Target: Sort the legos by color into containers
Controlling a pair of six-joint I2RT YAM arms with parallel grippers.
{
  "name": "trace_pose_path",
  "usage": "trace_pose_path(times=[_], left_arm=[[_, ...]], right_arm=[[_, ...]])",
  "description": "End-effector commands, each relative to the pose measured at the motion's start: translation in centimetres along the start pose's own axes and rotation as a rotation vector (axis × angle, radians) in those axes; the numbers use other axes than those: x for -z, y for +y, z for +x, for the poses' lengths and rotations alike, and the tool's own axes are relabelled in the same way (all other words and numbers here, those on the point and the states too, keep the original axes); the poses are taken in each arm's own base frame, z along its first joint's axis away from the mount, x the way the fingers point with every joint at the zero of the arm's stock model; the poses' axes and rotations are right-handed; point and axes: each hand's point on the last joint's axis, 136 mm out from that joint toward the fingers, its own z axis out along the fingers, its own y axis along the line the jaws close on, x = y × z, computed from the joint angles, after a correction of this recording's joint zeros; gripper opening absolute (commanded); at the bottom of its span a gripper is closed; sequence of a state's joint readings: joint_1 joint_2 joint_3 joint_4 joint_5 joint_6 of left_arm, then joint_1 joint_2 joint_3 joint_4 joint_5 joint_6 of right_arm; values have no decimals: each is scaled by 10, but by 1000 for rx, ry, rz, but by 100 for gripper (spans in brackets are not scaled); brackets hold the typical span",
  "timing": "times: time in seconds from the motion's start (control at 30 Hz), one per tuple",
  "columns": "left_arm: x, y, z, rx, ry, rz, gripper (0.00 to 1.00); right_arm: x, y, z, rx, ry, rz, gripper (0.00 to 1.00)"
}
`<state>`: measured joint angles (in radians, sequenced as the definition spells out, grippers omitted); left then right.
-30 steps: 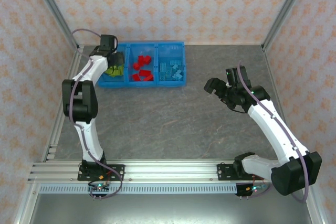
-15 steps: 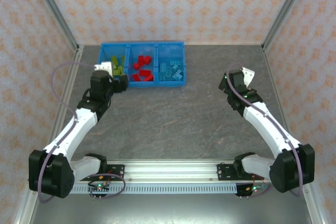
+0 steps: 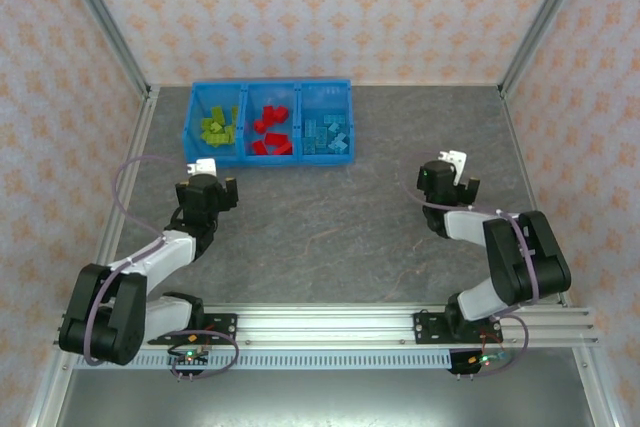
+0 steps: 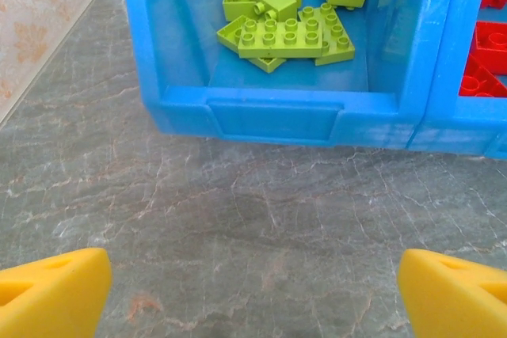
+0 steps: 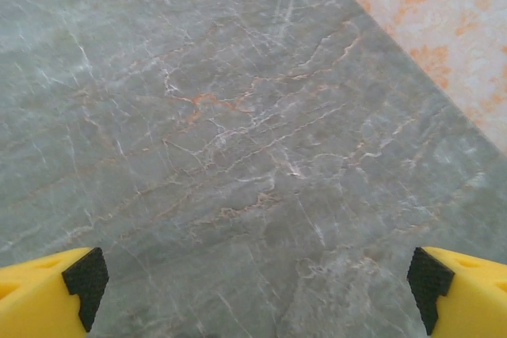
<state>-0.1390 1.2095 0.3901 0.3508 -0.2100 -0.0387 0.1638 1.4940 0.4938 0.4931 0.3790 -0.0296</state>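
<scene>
Top cam: the blue bin tray (image 3: pixel 268 160) is sitting on the far-left part of the tabletop (image 3: pixel 330 232), close to the far edge, w/ three compartments side by side. Lime legos (image 3: pixel 218 129) are lying in the left compartment, red legos (image 3: pixel 270 130) in the middle one, lt-blue legos (image 3: pixel 328 132) in the right one. The L gripper (image 3: pixel 208 181) is hanging low near the tabletop's left edge, on the near side of the tray's left compartment and apart from it. The R gripper (image 3: pixel 446 175) is hovering over the right half of the tabletop, well apart from the tray. Jaw gaps are too small to judge from up here.

L wrist cam: the L gripper (image 4: pixel 253 298) is facing the tray's front wall (image 4: pixel 269 120). Its yellow fingertips (image 4: pixel 51 290) are sitting at the two bottom corners, so the jaws are standing wide apart w/ nothing btwn them. Lime legos (image 4: pixel 289 25) are lying piled in the compartment ahead, some flat, some tilted. Red legos (image 4: pixel 487 45) are peeking in at the right edge, past the divider.

R wrist cam: the R gripper (image 5: pixel 253 290) is looking down at bare grey marbled tabletop (image 5: pixel 198 116). Its black-padded yellow fingers (image 5: pixel 47 294) are sitting far apart, holding nothing. A patterned wall (image 5: pixel 428 21) is running along the tabletop edge, top right.
</scene>
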Motion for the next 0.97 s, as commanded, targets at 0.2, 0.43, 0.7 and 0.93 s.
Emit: trace_pose_path(times=[0.2, 0.43, 0.7, 0.93], left_arm=[[-46, -1, -23, 53, -171, 44, 97], [-48, -6, -20, 35, -116, 84, 100], [-48, -6, -20, 34, -111, 83, 100], [-48, -7, -20, 33, -111, 84, 100]], right_arm=[[-10, -1, -16, -156, -103, -199, 99], [-10, 2, -16, -138, -105, -200, 99], [-12, 4, -16, -131, -97, -205, 99], [-10, 5, -16, -127, -99, -218, 99]])
